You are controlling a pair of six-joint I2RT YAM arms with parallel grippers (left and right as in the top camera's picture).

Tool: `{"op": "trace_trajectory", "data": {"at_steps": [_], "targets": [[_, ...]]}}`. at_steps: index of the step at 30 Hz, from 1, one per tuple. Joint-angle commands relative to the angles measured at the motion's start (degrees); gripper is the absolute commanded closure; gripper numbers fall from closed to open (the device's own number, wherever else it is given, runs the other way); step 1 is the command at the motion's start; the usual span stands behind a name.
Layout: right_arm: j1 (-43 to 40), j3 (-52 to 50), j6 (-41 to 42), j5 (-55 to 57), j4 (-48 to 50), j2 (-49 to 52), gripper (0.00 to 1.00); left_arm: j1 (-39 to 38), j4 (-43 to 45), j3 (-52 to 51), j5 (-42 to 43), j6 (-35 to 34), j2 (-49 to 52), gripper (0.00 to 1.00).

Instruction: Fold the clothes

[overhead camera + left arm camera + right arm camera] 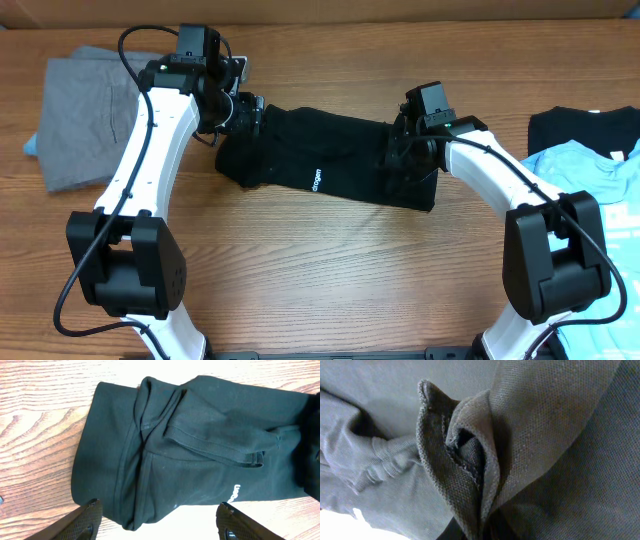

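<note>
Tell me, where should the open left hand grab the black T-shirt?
Probably the thick left end of the soft black folded T-shirt, where layers stack into a rounded edge. Come straight down from above with the left hand, since the shirt lies flat on the wooden table and that edge sits between its open fingers.

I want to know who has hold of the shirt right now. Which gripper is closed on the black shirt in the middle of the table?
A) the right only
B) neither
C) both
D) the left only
A: the right gripper is pinched shut on bunched fabric at one end of the black shirt, while the left gripper stands wide open over the other end.
</note>
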Motion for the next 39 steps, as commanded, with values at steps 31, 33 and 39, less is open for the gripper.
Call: {"op": "trace_trajectory", "data": {"at_steps": [31, 33, 39], "targets": [[-1.25, 0.96, 1.66, -5.75, -1.4, 0.04, 0.7, 0.2, -0.63, 0.42, -0.26, 1.53, -0.35, 0.24], [-2.34, 0.96, 1.11, -7.17, -1.38, 0.04, 0.77, 0.2, -0.55, 0.42, -0.26, 1.53, -0.35, 0.24], [-1.84, 0.9, 0.57, -10.34, -1.18, 0.07, 0.78, 0.2, -0.13, 0.42, -0.24, 1.53, -0.35, 0.24]]}}
